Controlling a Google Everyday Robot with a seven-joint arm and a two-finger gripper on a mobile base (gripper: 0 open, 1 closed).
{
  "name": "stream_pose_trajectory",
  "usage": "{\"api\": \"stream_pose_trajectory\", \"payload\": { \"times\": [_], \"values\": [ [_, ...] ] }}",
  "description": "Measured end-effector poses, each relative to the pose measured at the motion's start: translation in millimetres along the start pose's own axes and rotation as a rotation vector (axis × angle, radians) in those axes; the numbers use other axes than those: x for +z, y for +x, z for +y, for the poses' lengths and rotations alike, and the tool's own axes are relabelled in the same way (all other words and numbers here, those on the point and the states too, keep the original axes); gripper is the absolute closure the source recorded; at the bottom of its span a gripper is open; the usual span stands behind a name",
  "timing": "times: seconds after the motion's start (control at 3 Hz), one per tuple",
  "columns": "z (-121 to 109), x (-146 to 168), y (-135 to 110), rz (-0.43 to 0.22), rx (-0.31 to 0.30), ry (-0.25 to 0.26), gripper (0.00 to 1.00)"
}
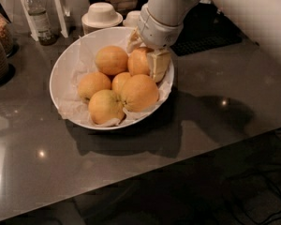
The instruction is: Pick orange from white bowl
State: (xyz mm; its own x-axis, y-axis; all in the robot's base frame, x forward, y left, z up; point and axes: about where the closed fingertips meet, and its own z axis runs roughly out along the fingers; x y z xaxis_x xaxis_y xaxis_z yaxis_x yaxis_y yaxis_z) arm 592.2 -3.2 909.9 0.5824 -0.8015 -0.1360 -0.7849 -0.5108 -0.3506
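— Since the bowl is item one, where does it stand?
— White bowl (pixel 61 74), on the dark grey counter (pixel 215 125), left of centre in the view. It is lined with crinkled white paper (pixel 72 109). Six oranges lie inside, packed close together.
— Gripper position?
— The gripper (pixel 144 62) is down inside the bowl at its 2 o'clock. The white arm (pixel 166 8) enters from 1 o'clock of the frame.
— State of it?
— Still closing around the orange (pixel 138 62) at that spot. One pale finger (pixel 159 62) lies close to the fruit's 3 o'clock side, and the other is near its 11 o'clock edge. The orange sits among the rest, touching neighbours at its 9 and 6 o'clock.
— Remaining fruit?
— The other five oranges (pixel 139 93) fill the centre and the 6-to-9 o'clock part of the bowl.
— Surroundings?
— An upturned white dish (pixel 101 15) stands just beyond the rim at the bowl's 12 o'clock. A capped bottle (pixel 37 18) is at 10 o'clock and a dark mat (pixel 210 32) at 2 o'clock, both apart from the bowl.
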Motion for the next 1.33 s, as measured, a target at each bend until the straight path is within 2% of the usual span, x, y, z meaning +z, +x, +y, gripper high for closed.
{"api": "stream_pose_trajectory", "payload": {
  "times": [0.33,0.67,1.0,1.33],
  "values": [
    [-1.3,9.7,2.7,-0.017,-0.019,-0.029,0.22],
    [-0.9,13.7,5.8,-0.026,-0.015,-0.043,0.24],
    [0.5,16.5,9.9,-0.032,-0.003,-0.055,0.43],
    [1.9,17.9,13.0,-0.036,0.009,-0.061,0.66]
  ]
}}
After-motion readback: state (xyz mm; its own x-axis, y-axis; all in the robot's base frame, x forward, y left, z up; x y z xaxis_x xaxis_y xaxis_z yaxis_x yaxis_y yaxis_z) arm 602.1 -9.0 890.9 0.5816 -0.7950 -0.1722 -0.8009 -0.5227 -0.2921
